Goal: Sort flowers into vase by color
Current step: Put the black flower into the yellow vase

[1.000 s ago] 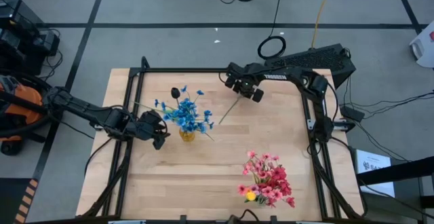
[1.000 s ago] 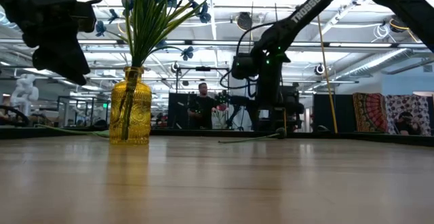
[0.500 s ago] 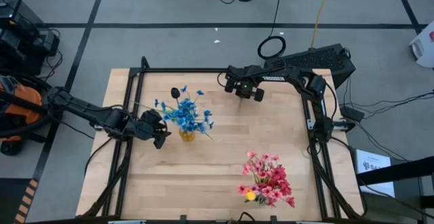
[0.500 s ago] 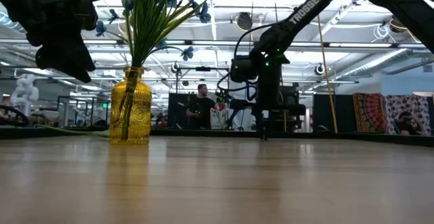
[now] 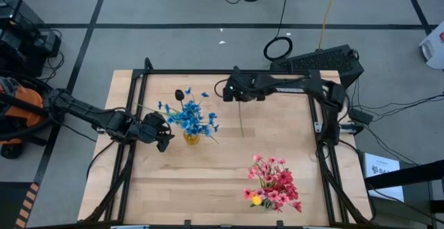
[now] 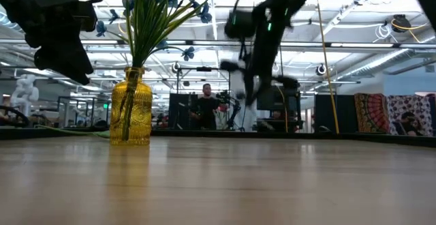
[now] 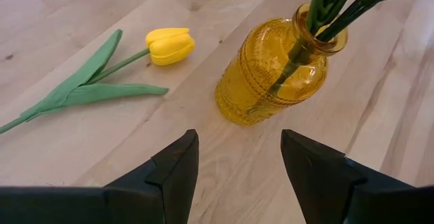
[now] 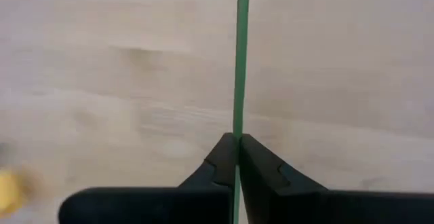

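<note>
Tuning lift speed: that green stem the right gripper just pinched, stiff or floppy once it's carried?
Probably light and whippy. The stem is very thin and runs well past the right gripper, shut on it, so the free end may sway. It looks straight in the high view, so likely springy rather than limp. The grip on so narrow a stem could let it twist.

Vase (image 7: 274, 75): amber-yellow ribbed glass. Tulip (image 7: 169, 45): yellow, green leaves. Stem (image 8: 240, 54): green. Blossoms (image 5: 191, 114): blue. Cluster (image 5: 274, 184): pink-red. Tabletop (image 5: 229, 170): light wood.
</note>
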